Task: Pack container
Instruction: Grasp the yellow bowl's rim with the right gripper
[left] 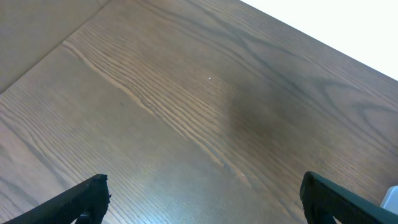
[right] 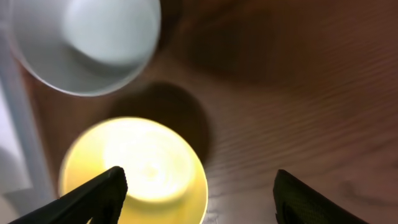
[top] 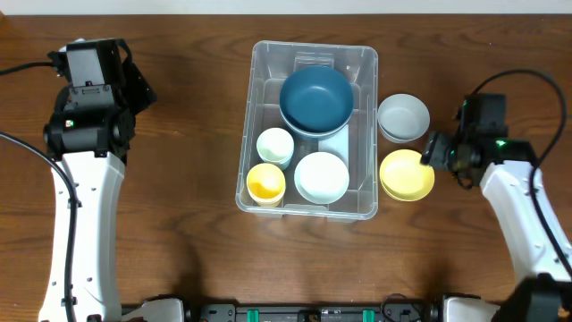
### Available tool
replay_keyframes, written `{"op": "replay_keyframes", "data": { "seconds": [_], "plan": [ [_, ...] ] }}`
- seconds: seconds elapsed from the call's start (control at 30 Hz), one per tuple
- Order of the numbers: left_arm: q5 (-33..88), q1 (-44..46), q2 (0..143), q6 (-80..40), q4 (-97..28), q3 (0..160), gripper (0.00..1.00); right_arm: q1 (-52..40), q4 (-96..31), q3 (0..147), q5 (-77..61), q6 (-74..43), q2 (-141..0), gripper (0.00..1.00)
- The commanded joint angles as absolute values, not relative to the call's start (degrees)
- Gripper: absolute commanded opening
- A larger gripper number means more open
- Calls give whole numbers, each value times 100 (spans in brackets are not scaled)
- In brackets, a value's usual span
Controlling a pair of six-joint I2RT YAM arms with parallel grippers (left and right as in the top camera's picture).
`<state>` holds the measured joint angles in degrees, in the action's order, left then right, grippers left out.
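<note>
Dark wood-grain table [top: 179, 224], pale strip along its 12 o'clock edge. Container [top: 248, 107] sits centre, open side up, long axis 12–6, blue bowl [top: 315, 97] at the 12 end. Pale label [top: 337, 143] on its floor, text illegible. Left gripper [left: 205, 185] spread wide over bare wood. Right gripper [right: 199, 179] also wide, above the yellow bowl [right: 134, 168] at the container's 3 o'clock.

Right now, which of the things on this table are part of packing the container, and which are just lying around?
For the job: container; already inside it, blue bowl, pale green cup, yellow cup, white bowl; outside, beside it, grey bowl, yellow bowl.

Just lying about: nothing.
</note>
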<state>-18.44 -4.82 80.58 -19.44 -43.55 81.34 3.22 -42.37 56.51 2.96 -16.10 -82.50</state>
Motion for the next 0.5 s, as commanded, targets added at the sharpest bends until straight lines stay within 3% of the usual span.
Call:
{"op": "replay_keyframes", "data": {
  "seconds": [0.0, 0.47],
  "plan": [
    [-1962, -508, 8047, -1890, -4370, 8208, 98, 370, -4077, 5408, 193, -1603, -8388, 77],
    [-1962, -508, 8047, -1892, -4370, 8208, 98, 370, -3068, 4659, -49, -1610, -8466, 74]
  ]
}}
